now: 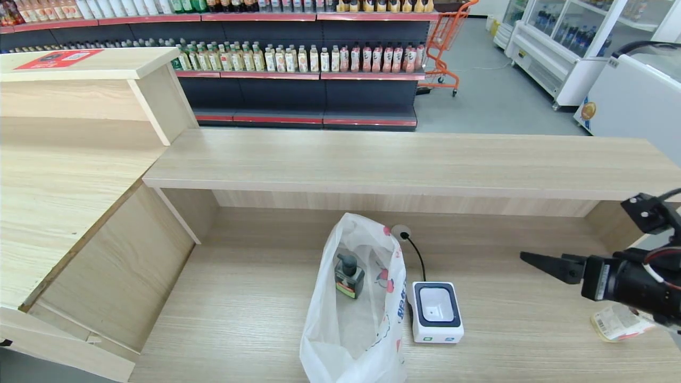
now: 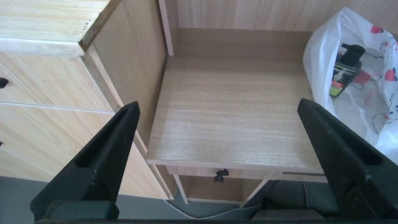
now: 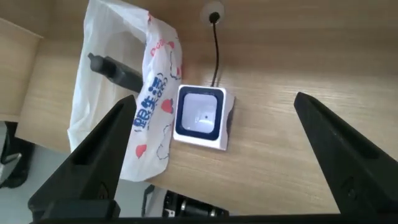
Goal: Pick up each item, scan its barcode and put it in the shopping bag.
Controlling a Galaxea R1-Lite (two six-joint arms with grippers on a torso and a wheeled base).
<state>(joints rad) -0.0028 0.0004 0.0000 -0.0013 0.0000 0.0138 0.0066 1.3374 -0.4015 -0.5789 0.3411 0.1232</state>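
A white plastic shopping bag (image 1: 367, 340) stands open on the low wooden counter, with a dark pump bottle (image 1: 349, 276) upright inside it. Just right of the bag lies the white barcode scanner (image 1: 436, 311), its window facing up. My right gripper (image 1: 537, 261) hovers open over the counter's right part, well clear of the scanner. Partly hidden beneath that arm lies a labelled plastic bottle on its side. From the right wrist, the open gripper (image 3: 214, 102) frames the scanner (image 3: 200, 117) and bag (image 3: 124, 93). My left gripper (image 2: 217, 109) is open over the counter's left end, the bag (image 2: 367, 93) off to its side.
A raised wooden ledge (image 1: 404, 162) runs along the back of the counter, and a side panel (image 1: 122, 266) closes its left end. The scanner's black cable (image 1: 417, 255) leads to a hole at the back. Bare counter lies between scanner and right arm.
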